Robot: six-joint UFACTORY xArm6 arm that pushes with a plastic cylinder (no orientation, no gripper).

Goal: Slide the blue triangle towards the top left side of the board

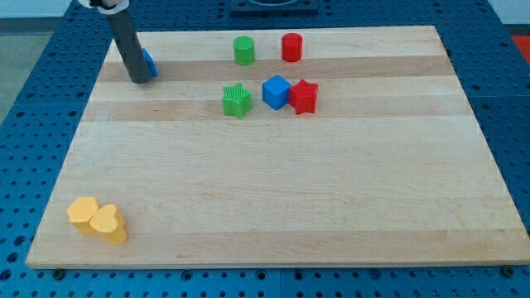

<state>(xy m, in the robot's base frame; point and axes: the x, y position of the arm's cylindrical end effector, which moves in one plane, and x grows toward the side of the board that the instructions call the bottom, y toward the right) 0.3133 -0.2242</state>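
The blue triangle point(149, 62) lies near the top left corner of the wooden board point(273, 190), mostly hidden behind my dark rod; only its right edge shows. My tip point(140, 79) rests on the board just left of and below the visible blue edge, touching or nearly touching the block.
A green cylinder point(243, 50) and a red cylinder point(291, 47) stand at the top middle. Below them sit a green star point(237, 101), a blue cube point(276, 92) and a red star point(304, 97). Two yellow blocks point(98, 220) sit at the bottom left corner.
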